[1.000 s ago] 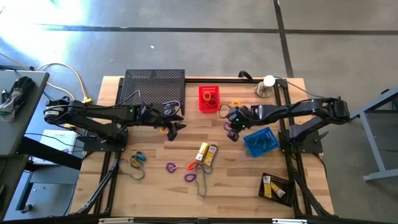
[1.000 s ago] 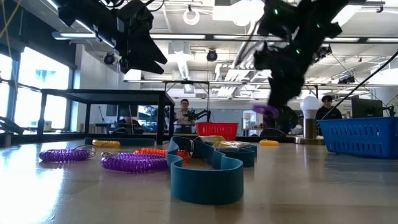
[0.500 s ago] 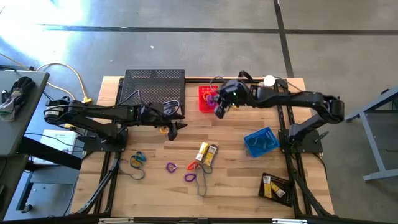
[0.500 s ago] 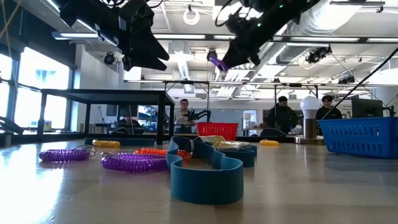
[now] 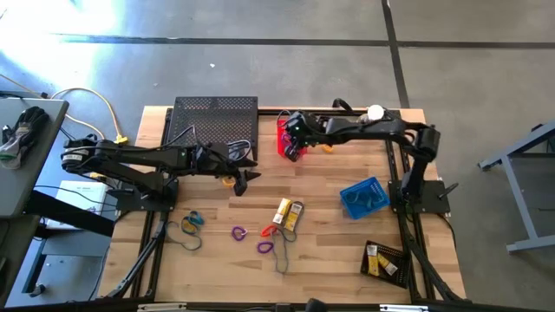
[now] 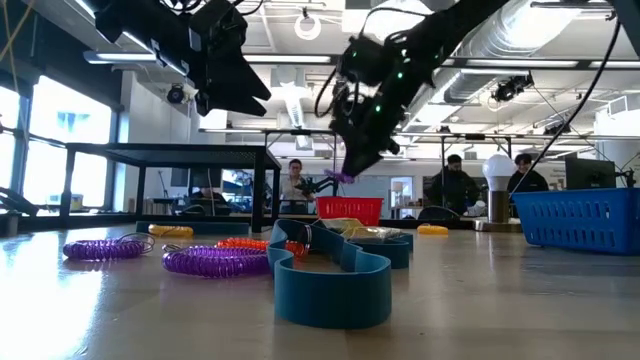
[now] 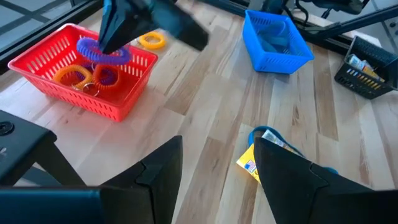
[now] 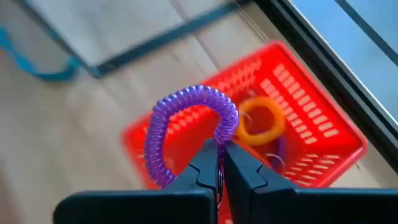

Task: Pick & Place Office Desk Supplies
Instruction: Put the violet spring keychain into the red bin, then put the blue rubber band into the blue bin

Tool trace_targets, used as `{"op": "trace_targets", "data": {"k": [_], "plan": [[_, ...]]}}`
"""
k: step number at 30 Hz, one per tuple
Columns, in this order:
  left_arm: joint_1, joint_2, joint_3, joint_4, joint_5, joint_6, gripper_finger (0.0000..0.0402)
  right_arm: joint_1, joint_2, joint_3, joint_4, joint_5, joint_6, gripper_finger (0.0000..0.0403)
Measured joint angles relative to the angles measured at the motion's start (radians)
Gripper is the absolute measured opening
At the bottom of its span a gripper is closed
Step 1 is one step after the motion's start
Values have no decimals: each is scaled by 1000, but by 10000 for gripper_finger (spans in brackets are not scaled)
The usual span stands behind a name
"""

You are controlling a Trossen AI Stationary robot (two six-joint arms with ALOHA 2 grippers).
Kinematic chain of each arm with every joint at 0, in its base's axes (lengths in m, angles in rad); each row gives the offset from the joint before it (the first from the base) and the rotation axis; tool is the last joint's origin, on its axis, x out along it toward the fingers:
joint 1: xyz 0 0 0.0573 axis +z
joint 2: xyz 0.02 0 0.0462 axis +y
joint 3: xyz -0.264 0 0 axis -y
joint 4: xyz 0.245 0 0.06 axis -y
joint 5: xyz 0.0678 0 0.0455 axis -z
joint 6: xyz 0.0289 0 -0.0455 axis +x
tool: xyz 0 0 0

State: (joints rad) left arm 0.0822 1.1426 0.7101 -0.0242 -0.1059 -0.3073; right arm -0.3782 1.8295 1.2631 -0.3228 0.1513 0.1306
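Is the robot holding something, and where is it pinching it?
Yes. The right gripper pinches a purple coil loop by one end, above the red basket. The left gripper holds nothing.

High view: overhead, facing straight down, far enough to take in the whole table (image 5: 347,243) and both arms.
Low view: at tabletop height, facing level across the surface into the room; nearest items loom large.
Left wrist view: looks forward and down across the boards, from some way off.
Right wrist view: looks down, close above.
Shared: all 4 views include the red basket (image 5: 286,126) (image 6: 349,209) (image 7: 43,50) (image 8: 323,134).
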Motion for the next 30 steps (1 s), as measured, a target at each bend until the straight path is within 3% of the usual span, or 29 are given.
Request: {"op": "trace_targets", "data": {"k": [5, 9, 17, 23, 30], "plan": [[0, 0, 0, -5, 0, 0, 193, -6, 40, 10, -32, 113, 22, 3], [0, 0, 0, -5, -13, 1, 193, -19, 42, 10, -30, 25, 22, 10], [0, 0, 0, 1, -54, 1, 193, -25, 42, 10, -24, 39, 24, 74], [0, 0, 0, 0, -16, 2, 193, -21, 34, 10, -18, 32, 25, 127], [8, 0, 0, -85, 68, -23, 193, 4, -75, 10, -47, 28, 28, 161]]}}
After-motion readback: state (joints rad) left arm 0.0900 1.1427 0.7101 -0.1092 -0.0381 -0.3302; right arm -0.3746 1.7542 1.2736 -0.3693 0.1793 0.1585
